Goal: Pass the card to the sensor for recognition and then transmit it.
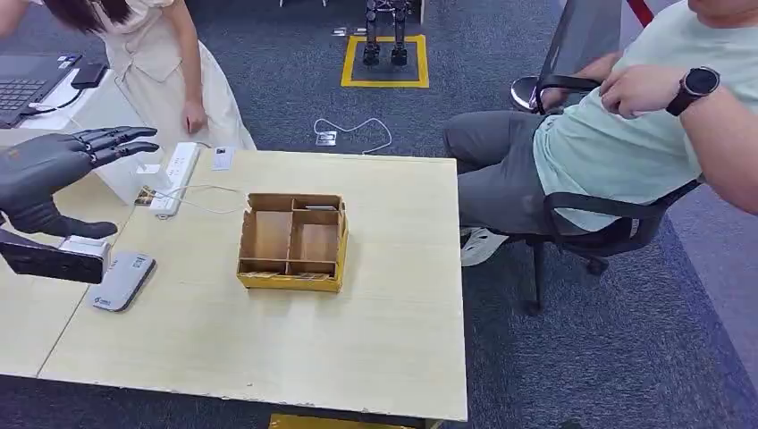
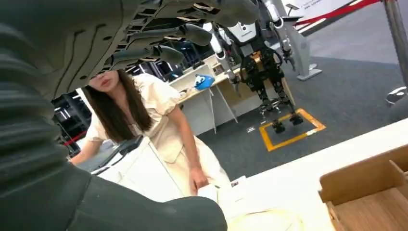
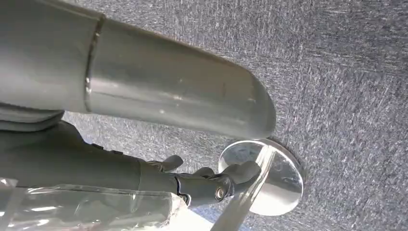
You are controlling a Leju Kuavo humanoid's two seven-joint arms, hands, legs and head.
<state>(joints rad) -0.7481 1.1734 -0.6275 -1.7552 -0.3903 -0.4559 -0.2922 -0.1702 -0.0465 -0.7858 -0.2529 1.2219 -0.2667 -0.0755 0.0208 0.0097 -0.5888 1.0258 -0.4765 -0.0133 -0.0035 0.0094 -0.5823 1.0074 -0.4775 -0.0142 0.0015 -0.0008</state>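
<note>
The left hand [image 1: 63, 170] is raised above the left end of the desk [image 1: 375, 340], with its fingers [image 1: 121, 143] stretched forward and apart and the thumb held below them. Nothing lies between them, and the left wrist view confirms an empty gap between fingers and thumb. Below this hand, a flat grey sensor [image 1: 122, 280] lies on the desk, near the seam with the neighbouring desk. A small white card [image 1: 222, 158] lies flat at the far edge of the desk, just beside a white power strip [image 1: 176, 175]; it is too small to confirm that it is the card of the task. A cardboard box [image 1: 292, 241] with open compartments stands near the middle of the desk, well apart from the hand. The right hand [image 3: 202, 180] hangs over grey carpet; its fingers are loosely bent, apart from the thumb, and hold nothing. One person in a pale dress [image 1: 161, 63] leans in behind the desk; another sits in a chair [image 1: 617, 228] to the right.
</note>
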